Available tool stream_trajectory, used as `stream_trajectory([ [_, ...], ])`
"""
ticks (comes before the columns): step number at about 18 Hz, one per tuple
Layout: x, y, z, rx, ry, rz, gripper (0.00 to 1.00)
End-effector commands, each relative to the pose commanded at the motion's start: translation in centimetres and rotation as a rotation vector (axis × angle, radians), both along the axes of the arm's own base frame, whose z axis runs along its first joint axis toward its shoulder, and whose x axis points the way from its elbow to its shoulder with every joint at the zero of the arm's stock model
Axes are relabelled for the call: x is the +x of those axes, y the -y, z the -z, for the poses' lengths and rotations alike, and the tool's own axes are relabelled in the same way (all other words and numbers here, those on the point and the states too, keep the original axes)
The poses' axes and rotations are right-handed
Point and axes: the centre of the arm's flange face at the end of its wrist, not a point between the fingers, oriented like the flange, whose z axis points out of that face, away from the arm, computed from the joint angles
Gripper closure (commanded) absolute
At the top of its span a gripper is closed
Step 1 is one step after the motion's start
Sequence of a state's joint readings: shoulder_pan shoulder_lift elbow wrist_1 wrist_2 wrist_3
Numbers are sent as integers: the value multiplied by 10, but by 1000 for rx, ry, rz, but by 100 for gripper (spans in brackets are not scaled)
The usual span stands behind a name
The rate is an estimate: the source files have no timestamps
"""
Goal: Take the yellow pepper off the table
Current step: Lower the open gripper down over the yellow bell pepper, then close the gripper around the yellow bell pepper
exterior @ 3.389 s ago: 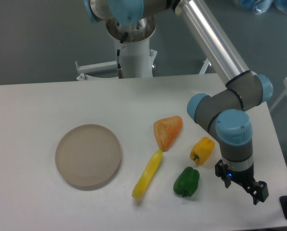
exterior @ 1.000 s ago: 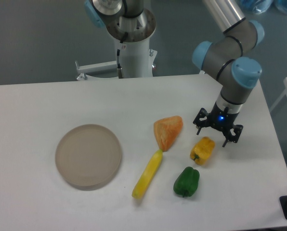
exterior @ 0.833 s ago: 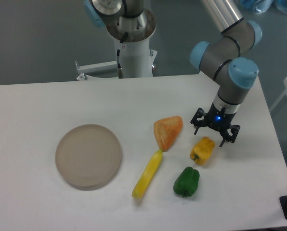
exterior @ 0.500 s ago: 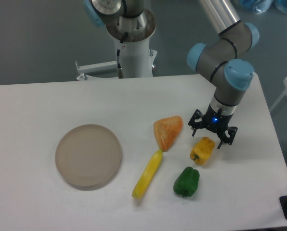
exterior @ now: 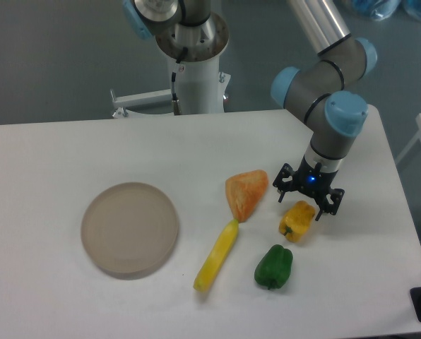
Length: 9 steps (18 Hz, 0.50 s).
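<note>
while a few seconds ago the pincer point(exterior: 308, 198) was hanging past the green pepper point(exterior: 274, 266) toward the near right corner of the desk point(exterior: 48, 282), it has since been carried back and inward, and over the last second it has been shifted a little further to the left and slightly lower, so that it is now placed directly behind and just above the yellow pepper point(exterior: 297, 219). its two fingers are seen spread wide, released and gripping nothing, with one tip out to either side above the pepper's far end. the yellow pepper itself has not been moved in any of the views: it is lying on the desk in the right half, between the orange wedge point(exterior: 245, 193) and the right edge, with the green pepper just nearer the front edge and the banana to its left. nothing else has been disturbed, the round plate point(exterior: 129, 227) included. the change is judged to be the final alignment before a descent; the pepper is not yet bracketed at its own height, so a further lowering is thought to be needed before the fingers can be closed, and whether contact has already been made cannot be told from this angle.
</note>
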State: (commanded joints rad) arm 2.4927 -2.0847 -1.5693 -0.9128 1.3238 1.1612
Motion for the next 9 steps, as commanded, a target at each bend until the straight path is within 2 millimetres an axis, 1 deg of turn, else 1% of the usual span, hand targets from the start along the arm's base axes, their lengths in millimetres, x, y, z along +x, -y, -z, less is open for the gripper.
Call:
stream_trajectory([
  [1, 0, 0, 3, -1, 1, 0, 19],
  [2, -1, 0, 2, 1, -2, 3, 30],
  [3, -1, 0, 2, 1, -3, 7, 39],
  [4, -1, -1, 2, 1, -3, 7, 45],
  [7, -1, -1, 2, 1, -4, 9, 58],
  [9, -1, -1, 0, 3, -7, 10, 63],
])
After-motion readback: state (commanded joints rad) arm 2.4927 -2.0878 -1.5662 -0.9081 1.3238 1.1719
